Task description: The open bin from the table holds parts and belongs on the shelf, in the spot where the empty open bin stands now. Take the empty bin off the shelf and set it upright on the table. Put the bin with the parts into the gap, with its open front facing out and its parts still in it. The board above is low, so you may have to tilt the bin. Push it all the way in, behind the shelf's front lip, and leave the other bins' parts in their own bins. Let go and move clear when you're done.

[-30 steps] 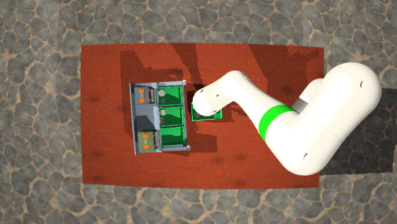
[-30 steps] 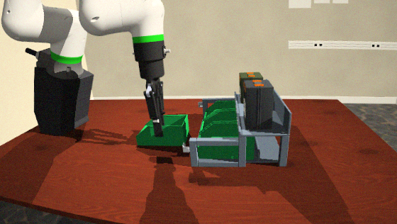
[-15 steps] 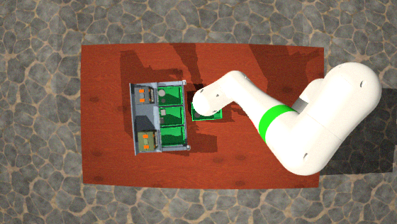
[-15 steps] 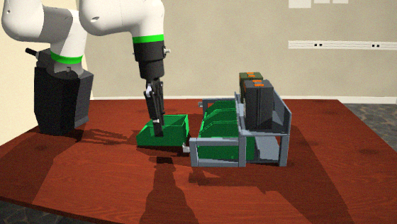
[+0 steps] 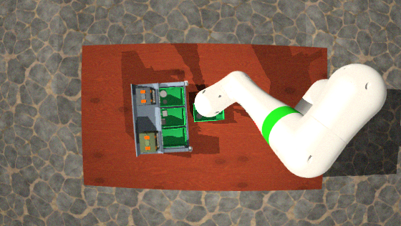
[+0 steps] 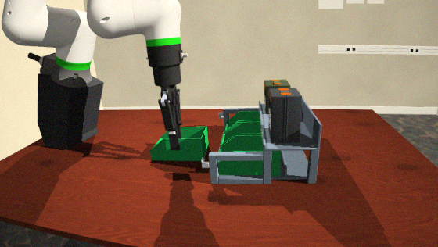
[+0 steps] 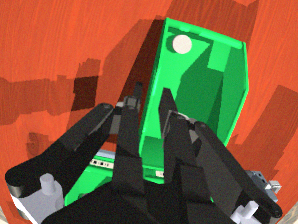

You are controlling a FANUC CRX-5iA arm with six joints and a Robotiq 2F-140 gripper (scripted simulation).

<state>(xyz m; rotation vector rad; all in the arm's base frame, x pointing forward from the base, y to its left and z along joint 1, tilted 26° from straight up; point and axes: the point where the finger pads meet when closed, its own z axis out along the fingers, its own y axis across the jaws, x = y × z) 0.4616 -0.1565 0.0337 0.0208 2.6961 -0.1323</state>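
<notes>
A green open bin (image 5: 220,116) (image 6: 192,150) (image 7: 200,95) sits upright on the table before the shelf, its tall back toward the shelf and low front away from it. A pale round part (image 7: 182,44) lies inside it. My gripper (image 6: 177,144) (image 7: 150,95) is slightly open and points down, one finger inside the bin and one outside its side wall, with gaps to the wall. The shelf (image 5: 146,111) (image 6: 238,155) holds three green bins. The end one (image 5: 173,139) looks empty; the other two hold parts.
A dark grey case (image 5: 143,96) (image 6: 285,117) and an olive case (image 5: 147,142) (image 6: 270,91) stand on the shelf's upper board. A small light bracket sticks out at the shelf's front corner, close to the table bin. The arm covers part of that bin in the top view.
</notes>
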